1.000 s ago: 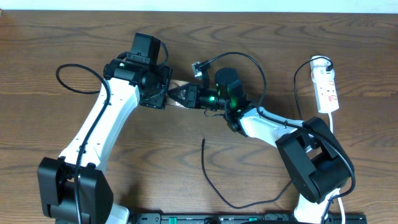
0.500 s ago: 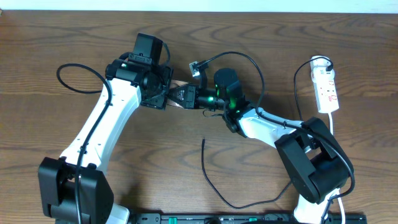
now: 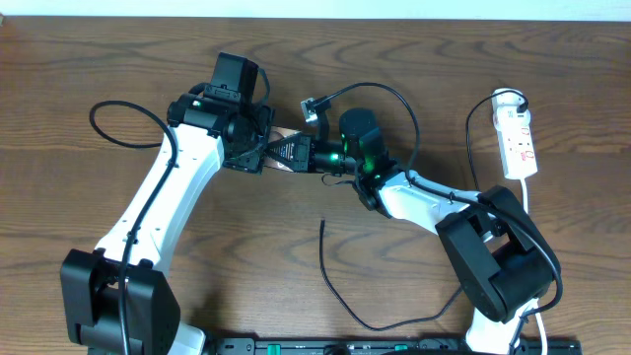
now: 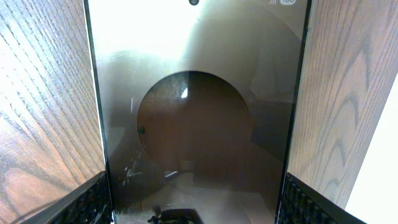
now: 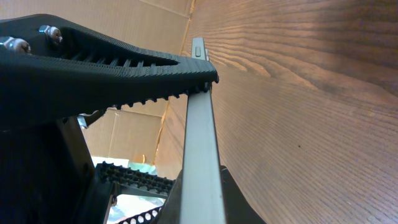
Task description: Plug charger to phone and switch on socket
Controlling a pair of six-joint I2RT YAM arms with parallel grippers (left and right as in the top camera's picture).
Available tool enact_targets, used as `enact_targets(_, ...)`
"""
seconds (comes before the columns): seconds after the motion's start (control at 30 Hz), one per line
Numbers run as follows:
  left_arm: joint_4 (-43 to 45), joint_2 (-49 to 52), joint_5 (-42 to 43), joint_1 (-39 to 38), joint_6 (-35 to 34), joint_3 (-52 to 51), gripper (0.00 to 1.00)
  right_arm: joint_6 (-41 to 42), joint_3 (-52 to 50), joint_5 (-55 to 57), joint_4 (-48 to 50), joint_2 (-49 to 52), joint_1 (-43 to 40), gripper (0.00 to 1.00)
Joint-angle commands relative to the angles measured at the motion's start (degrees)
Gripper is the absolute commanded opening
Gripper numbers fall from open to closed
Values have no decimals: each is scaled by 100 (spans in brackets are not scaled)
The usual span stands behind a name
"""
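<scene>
Phone is clamped by both claws: left gripper across its width, right gripper on its thin edge. We judge this repositions it; charger lies unconnected.

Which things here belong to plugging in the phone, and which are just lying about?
For the job:
- phone
- charger cable, tip lying free
- power strip

Not part of it:
- robot cables
- black rail at the front edge
</scene>
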Motion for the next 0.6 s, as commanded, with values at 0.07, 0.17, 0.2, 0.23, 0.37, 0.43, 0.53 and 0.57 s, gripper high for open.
enact_targets(0.07, -11, -116, -94, -31, 98, 109, 17, -74, 66, -177, 68, 31, 55, 1)
enact_targets(0.17, -13, -116, -94, -28, 98, 109, 49, -74, 66, -175, 68, 31, 55, 1)
enact_targets(0.2, -13, -116, -96, -28, 98, 109, 59, -74, 66, -175, 68, 31, 55, 1)
enact_targets(0.23, -13, -116, -94, -28, 98, 109, 72, -76, 66, -175, 68, 31, 55, 1)
enact_targets(0.37, -44, -116, -98, -28, 98, 109, 86, -76, 66, -175, 68, 31, 50, 1)
enact_targets(0.43, -94, -116, -98, -28, 96, 109, 88, -76, 66, -175, 68, 31, 46, 1)
enact_targets(0.53, -179, -116, -114, -22, 107, 109, 88, -76, 66, -175, 66, 31, -4, 1)
enact_targets(0.57, -184, -116, -114, -22, 140, 109, 88, -76, 66, -175, 59, 31, -35, 1)
